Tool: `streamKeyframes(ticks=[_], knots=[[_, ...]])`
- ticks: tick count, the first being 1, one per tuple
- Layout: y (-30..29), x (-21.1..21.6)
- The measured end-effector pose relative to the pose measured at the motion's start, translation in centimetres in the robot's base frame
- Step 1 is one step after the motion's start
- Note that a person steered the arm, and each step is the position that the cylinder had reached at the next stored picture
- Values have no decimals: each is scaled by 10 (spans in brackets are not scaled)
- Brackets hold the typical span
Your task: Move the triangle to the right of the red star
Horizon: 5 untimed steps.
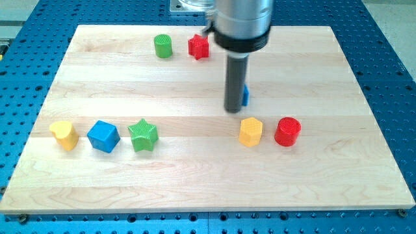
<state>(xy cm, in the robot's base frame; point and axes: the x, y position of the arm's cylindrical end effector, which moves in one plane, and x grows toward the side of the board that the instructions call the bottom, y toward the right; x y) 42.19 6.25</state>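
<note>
A red star (199,47) lies near the view's top, a little left of centre. A blue block (246,95), likely the triangle, is mostly hidden behind my rod; only a thin blue sliver shows at the rod's right side. My tip (234,110) rests on the board at the blue block's left, touching or nearly touching it. The blue block is below and to the right of the red star.
A green cylinder (163,46) stands left of the red star. A yellow hexagon (250,132) and a red cylinder (287,132) sit below my tip. A yellow heart (64,134), a blue cube (103,136) and a green star (143,135) line the left side.
</note>
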Motion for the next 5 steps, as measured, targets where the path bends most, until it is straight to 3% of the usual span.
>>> streamKeyframes(ticks=[1, 2, 4, 5], knots=[[6, -57], [13, -69], [4, -20], [37, -37]])
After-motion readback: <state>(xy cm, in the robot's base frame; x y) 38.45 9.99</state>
